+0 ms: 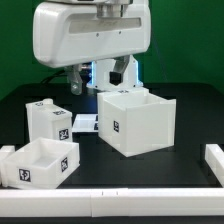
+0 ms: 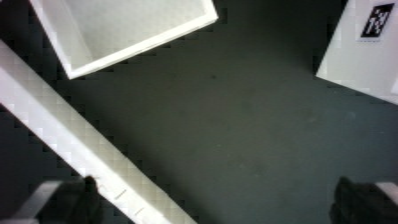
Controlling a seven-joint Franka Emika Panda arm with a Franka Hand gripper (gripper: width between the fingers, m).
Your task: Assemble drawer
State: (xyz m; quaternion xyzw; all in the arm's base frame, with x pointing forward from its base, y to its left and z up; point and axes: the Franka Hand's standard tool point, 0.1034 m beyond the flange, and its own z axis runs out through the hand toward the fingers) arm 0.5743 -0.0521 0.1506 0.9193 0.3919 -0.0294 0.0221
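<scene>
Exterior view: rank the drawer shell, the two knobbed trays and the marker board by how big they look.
1. The shell, clearly largest.
2. The front tray, then the rear tray: the front one sits nearer the camera and looks clearly larger.
3. The marker board: smallest showing, but partly hidden.

Matte black tabletop (image 1: 120,168), large white cube-like plastic shell (image 1: 135,122) stood mid-table, two smaller white tagged trays at the exterior view's left — rear tray (image 1: 48,121), front tray (image 1: 40,163) — thin white marker board (image 1: 85,123) lay between shell and rear tray, low white rails (image 1: 214,163) edged it.
</scene>
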